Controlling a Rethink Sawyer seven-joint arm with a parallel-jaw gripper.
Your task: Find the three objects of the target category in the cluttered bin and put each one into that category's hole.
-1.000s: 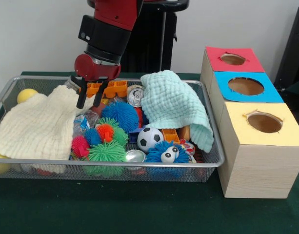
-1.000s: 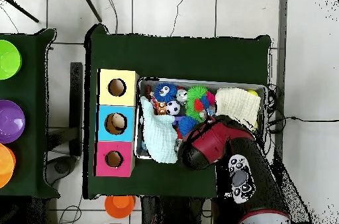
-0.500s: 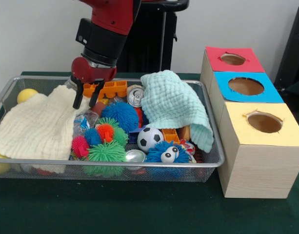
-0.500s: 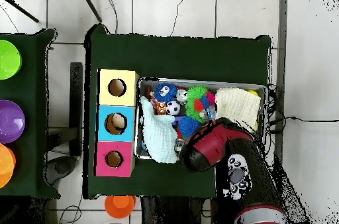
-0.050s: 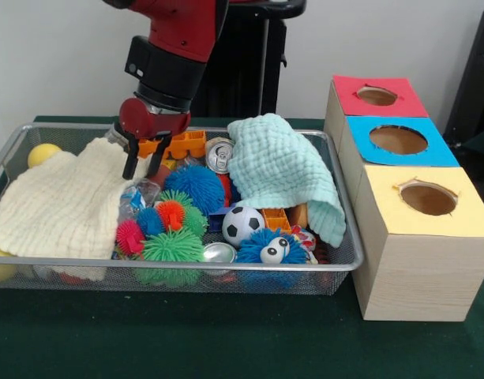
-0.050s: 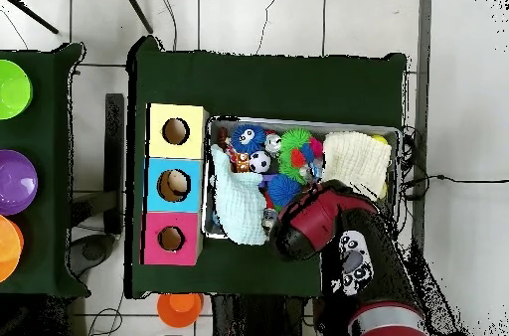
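My gripper (image 5: 144, 167) hangs open in the far left-centre of the wire bin (image 5: 336, 264), its black fingers (image 5: 131, 163) apart and holding nothing. It is just above the inner edge of the cream cloth (image 5: 60, 205) and a crushed clear bottle (image 5: 139, 193), right in front of the orange block (image 5: 178, 144). A silver can (image 5: 219, 155) stands beside a mint cloth (image 5: 285, 170). In the overhead view the red arm (image 6: 313, 221) hides the gripper.
The bin also holds a blue spiky ball (image 5: 198, 185), a green one (image 5: 172, 246), a soccer ball (image 5: 242, 223), a blue googly-eyed ball (image 5: 269, 249) and a yellow ball (image 5: 43, 152). Right of it is a box with red (image 5: 377, 95), blue (image 5: 398, 140) and yellow (image 5: 428, 197) holes.
The gripper drifted slightly left and down, then came back right and down to almost the same spot. It stayed open; nothing in the bin moved.
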